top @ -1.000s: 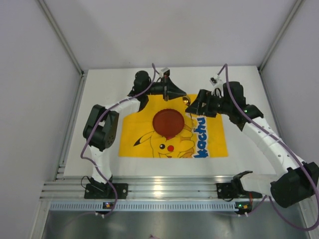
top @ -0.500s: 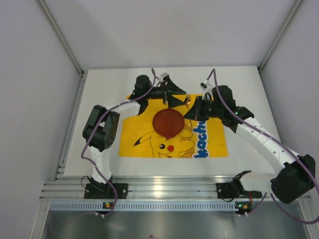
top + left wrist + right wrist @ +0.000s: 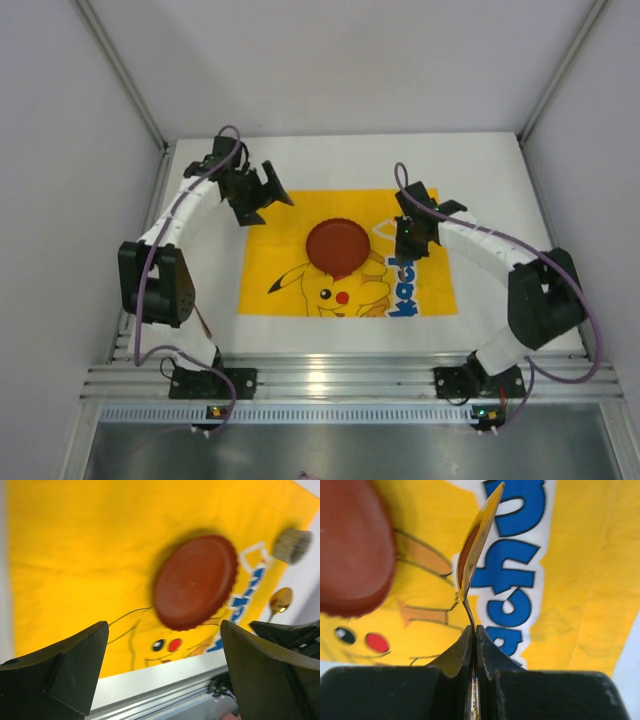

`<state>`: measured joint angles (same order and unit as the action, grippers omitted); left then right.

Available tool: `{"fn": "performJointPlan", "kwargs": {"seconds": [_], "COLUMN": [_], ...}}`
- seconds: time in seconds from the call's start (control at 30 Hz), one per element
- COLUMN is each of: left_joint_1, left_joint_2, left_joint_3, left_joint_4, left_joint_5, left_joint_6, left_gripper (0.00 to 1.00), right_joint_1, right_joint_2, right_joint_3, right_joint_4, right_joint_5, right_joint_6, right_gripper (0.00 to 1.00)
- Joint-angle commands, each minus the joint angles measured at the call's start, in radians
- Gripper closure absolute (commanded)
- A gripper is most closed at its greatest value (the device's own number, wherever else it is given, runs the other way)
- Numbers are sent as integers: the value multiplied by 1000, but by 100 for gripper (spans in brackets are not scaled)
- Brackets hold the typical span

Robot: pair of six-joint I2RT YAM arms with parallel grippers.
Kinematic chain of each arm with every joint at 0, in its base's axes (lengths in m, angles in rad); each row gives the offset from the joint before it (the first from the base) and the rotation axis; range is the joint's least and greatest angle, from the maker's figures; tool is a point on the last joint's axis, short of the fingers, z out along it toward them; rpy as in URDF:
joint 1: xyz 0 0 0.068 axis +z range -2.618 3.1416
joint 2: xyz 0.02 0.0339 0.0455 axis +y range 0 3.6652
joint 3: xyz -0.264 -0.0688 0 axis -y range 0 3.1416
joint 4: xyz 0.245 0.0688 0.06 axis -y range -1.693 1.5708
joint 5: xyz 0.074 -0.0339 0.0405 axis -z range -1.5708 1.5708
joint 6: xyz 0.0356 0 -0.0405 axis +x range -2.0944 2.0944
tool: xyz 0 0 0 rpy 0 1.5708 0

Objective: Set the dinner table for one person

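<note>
Yellow Pikachu mat [image 3: 290, 262] is lying flat w/ a round red scallop-edged plate [image 3: 336, 246] sitting on its middle, gold spoon [image 3: 477, 545] tilting up just R of plate, small ribbed tan obj [image 3: 292, 545] sitting near mat's edge.

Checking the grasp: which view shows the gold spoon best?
Right wrist: the gold spoon is close up, edge-on, its handle pinched in the shut right gripper. Left wrist shows the gold spoon small, mostly bowl. Top external gives a tiny glint beside the red plate.

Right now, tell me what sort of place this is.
Likely a robot lab cell, not a dining room: plain white panel walls, two arms bolted to an aluminium rail, a bare white table with a cartoon mat.
</note>
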<state>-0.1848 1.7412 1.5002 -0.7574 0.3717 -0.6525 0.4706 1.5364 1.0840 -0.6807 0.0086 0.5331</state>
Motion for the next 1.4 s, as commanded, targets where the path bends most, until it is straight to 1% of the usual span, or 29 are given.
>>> {"fn": "performJointPlan", "kwargs": {"seconds": [0.0, 0.13, 0.2, 0.23, 0.3, 0.33, 0.37, 0.43, 0.6, 0.83, 1.0, 1.1, 1.27, 1.33, 1.37], "left_joint_1": [53, 119, 137, 157, 177, 203, 212, 240, 310, 410, 473, 499, 504, 505, 505], "left_joint_2": [-107, -160, -178, -187, -200, -201, -201, -203, -213, -171, -140, -128, -94, -50, -33], "left_joint_3": [-102, -169, -199, -211, -241, -247, -259, -268, -275, -296, -365, -408, -445, -451, -454], "left_joint_4": [-191, -258, -272, -276, -287, -292, -296, -299, -303, -295, -258, -241, -206, -192, -183], "left_joint_5": [-186, -330, -362, -408, -441, -456, -476, -491, -536, -611, -606, -625, -597, -580, -568], "left_joint_6": [143, 157, 162, 162, 165, 166, 169, 180, 208, 212, 200, 227, 218, 221, 225], "left_gripper": [2, 2, 2, 2, 2, 2, 2, 2, 2, 2, 2, 2, 5, 8, 12], "right_joint_1": [5, 39, 52, 63, 75, 91, 98, 115, 128, 149, 149, 149, 149, 148, 148], "right_joint_2": [91, 229, 269, 307, 336, 352, 358, 366, 334, 185, 117, 107, 119, 129, 134], "right_joint_3": [112, 232, 269, 301, 324, 333, 333, 333, 332, 315, 272, 251, 243, 257, 261], "right_joint_4": [-100, -164, -189, -210, -227, -229, -232, -237, -252, -287, -287, -283, -283, -284, -286], "right_joint_5": [188, 298, 332, 349, 360, 369, 378, 384, 369, 334, 306, 291, 258, 257, 257], "right_joint_6": [-24, -42, -41, -42, -39, -36, -32, -24, -5, 10, 13, 15, -1, -12, -15], "right_gripper": [100, 100, 100, 94, 74, 58, 50, 44, 43, 44, 44, 44, 45, 45, 45]}}
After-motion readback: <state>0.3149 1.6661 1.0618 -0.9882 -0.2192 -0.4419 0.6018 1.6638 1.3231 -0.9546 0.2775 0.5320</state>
